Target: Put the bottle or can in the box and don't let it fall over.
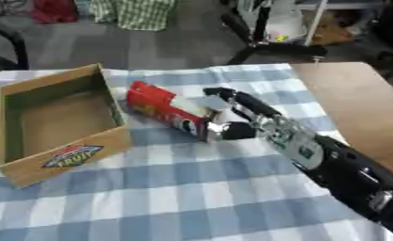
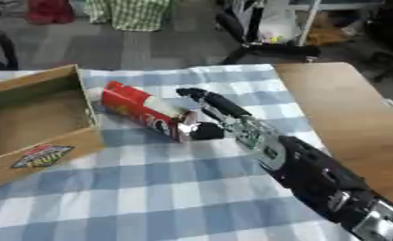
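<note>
Just left of my right hand (image 1: 232, 123), the red can (image 1: 168, 111) lies on its side on the blue-and-white checked cloth (image 1: 183, 188). It is a long tube, red with a pale band and white lettering I cannot read. Its metal end points toward my palm; its far end points up and away, toward the box.

My fingers (image 1: 241, 100) stretch along the upper side of the can, and my thumb (image 1: 229, 132) curls in below its near end. So the hand is closed round the can's near end, pinching it between fingers and thumb. The can is not lifted; it rests on the cloth along its length.

Farther left of the hand, past the can, stands the cardboard box (image 1: 63, 155), open at the top, with a coloured label on its near wall. The can's far end lies just beside the box's right wall; whether they touch, I cannot tell.

My arm runs back from the hand toward the lower right corner. To the right of the arm, bare brown tabletop (image 2: 347, 117) shows beyond the cloth's edge.

My left hand shows in neither view.
</note>
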`<state>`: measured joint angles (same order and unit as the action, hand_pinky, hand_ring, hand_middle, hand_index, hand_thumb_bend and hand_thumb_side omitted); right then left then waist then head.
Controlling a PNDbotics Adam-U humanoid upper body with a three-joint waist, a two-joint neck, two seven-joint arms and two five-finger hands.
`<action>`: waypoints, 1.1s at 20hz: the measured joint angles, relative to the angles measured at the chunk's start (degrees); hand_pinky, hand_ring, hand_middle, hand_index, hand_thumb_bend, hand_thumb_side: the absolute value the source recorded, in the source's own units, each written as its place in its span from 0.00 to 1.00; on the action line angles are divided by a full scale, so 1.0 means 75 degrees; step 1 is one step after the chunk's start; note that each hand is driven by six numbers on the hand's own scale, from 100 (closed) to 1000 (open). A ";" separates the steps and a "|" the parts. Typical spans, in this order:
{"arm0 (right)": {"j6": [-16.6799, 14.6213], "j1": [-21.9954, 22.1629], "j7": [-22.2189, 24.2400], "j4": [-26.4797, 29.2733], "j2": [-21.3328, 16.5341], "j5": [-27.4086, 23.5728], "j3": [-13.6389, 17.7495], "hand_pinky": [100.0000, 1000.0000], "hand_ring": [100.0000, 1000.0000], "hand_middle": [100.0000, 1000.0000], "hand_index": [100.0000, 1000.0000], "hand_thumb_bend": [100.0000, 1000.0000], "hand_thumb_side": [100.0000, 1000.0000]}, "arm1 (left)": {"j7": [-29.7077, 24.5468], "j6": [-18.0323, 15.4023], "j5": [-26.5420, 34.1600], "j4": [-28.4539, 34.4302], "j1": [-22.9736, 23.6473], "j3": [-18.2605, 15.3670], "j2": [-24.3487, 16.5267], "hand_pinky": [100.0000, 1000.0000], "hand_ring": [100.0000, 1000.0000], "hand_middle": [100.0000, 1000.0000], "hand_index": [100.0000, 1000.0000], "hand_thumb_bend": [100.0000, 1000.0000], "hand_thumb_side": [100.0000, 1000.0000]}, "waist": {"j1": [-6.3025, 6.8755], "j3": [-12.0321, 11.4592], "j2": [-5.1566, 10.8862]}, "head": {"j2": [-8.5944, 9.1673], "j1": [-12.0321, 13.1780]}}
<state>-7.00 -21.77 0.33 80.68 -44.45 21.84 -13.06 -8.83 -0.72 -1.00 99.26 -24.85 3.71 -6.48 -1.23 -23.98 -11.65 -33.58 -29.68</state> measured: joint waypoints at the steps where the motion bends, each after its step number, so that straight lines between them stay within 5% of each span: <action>1: 0.0013 -0.0020 0.0049 -0.0046 0.0024 0.0055 -0.0014 0.98 1.00 0.90 1.00 0.15 0.67 | 0.0000 0.0000 0.0000 0.0000 -0.0005 0.0000 0.0000 0.91 0.70 0.67 0.89 0.17 0.94 | 0.0000 -0.0002 0.0000 | 0.0002 -0.0014; 15: 0.0023 -0.0420 0.0787 -0.0504 0.0327 0.0475 -0.0162 0.88 0.98 0.90 1.00 0.04 0.53 | -0.0001 -0.0001 0.0002 0.0048 -0.0062 0.0001 0.0002 0.91 0.69 0.66 0.89 0.18 0.94 | 0.0000 -0.0072 -0.0050 | 0.0203 -0.0177; 18: 0.0009 -0.0475 0.0930 -0.0550 0.0380 0.0547 -0.0145 0.82 0.94 0.89 1.00 0.00 0.43 | -0.0001 -0.0001 0.0002 0.0048 -0.0066 0.0001 0.0003 0.91 0.69 0.66 0.89 0.18 0.94 | 0.0002 -0.0072 -0.0052 | 0.0241 -0.0203; 22: -0.0038 -0.0532 0.1073 -0.0607 0.0413 0.0615 -0.0123 0.71 0.85 0.86 1.00 0.00 0.14 | -0.0001 -0.0001 0.0002 0.0049 -0.0079 0.0001 0.0004 0.91 0.69 0.66 0.89 0.18 0.94 | 0.0002 -0.0067 -0.0057 | 0.0273 -0.0232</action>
<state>-7.28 -25.77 8.37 76.13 -41.35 26.45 -13.99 -8.84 -0.73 -0.98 99.63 -25.45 3.72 -6.45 -1.21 -24.49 -12.07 -31.53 -31.42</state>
